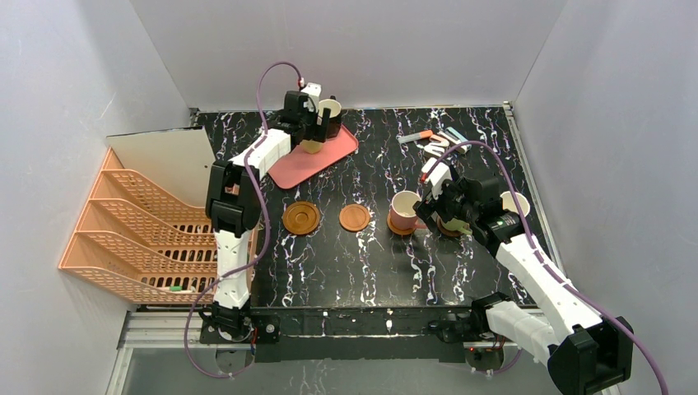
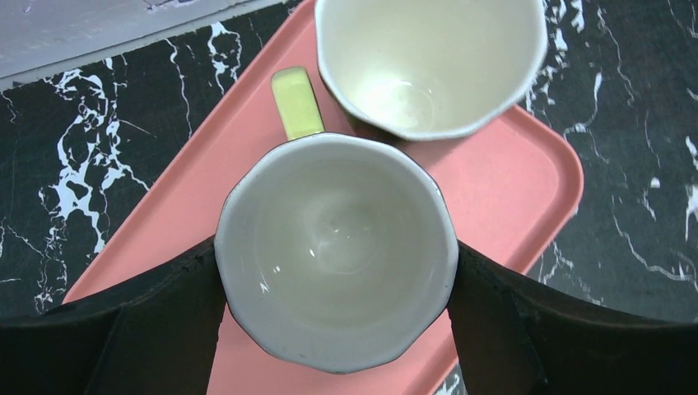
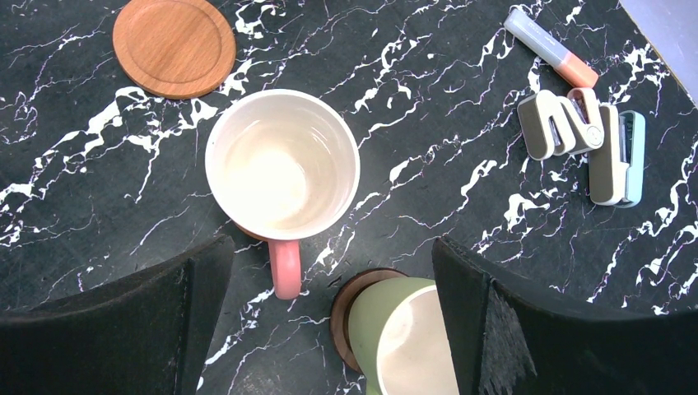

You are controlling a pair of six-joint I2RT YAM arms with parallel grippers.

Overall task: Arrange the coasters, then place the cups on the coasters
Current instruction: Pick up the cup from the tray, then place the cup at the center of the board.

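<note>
Top external shows grey walls (image 1: 346,49) around black marbled table (image 1: 346,263)

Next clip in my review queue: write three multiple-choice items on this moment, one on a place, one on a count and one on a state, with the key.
1. What does the yellow-green mug between the left end effector fingers stand on?
A) the pink tray
B) a coaster
C) the bare tabletop

2. How many coasters lie bare, with no cup on them?
A) one
B) two
C) four

3. How is the right end effector?
A) open
B) shut on a coaster
C) shut, empty

Key:
1 A, the left wrist view shows the tray under and around the mug.
2 B, the top view shows two bare coasters side by side.
3 A, its fingers stand wide apart, with the green mug below them.
</note>
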